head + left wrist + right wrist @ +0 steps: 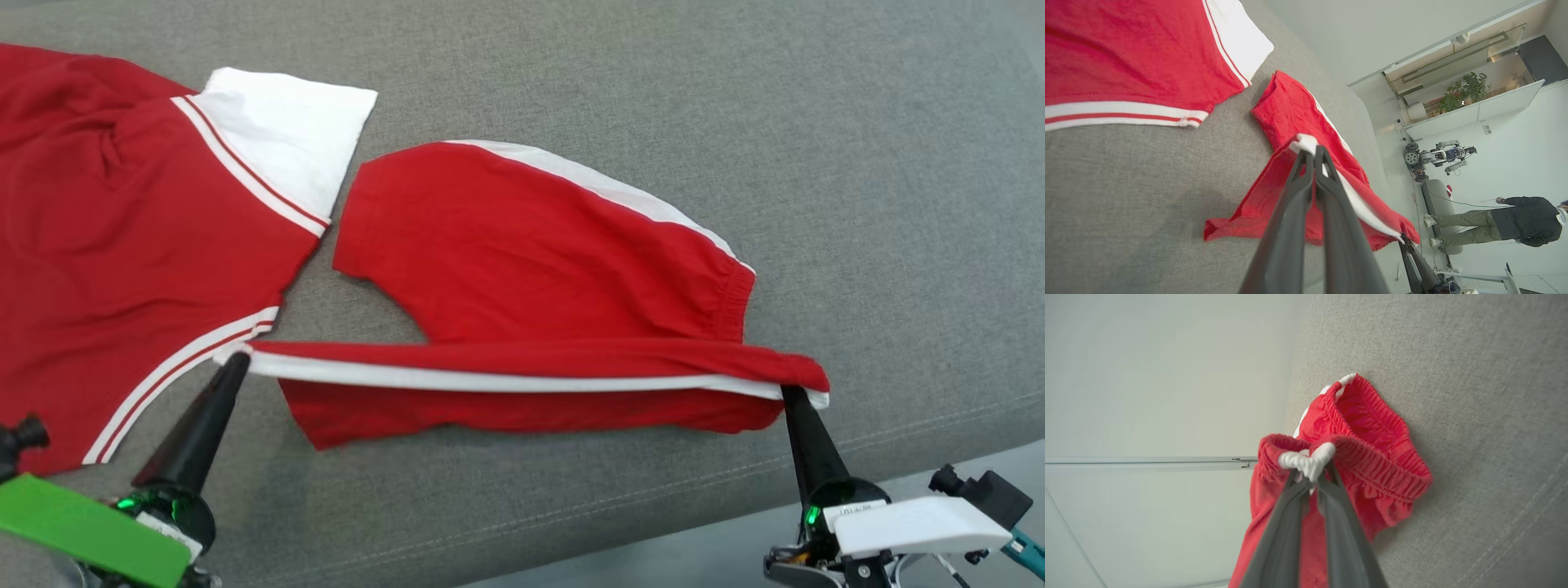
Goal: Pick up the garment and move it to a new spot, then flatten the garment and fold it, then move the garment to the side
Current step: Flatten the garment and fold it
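Observation:
The garment, red shorts with a white side stripe, lies on the grey cushion; its near leg is lifted into a taut horizontal band. My left gripper is shut on the hem end of that band at its white stripe. In the left wrist view, the left gripper pinches the white edge of the garment. My right gripper is shut on the waistband end. From the right wrist, the right gripper clamps the white stripe at the elastic waistband of the garment.
A red shirt with white sleeve and striped hem lies flat at the left, close to the shorts. The grey cushion has free room at the back and right; its front edge runs near my right gripper. A person and another robot are far off.

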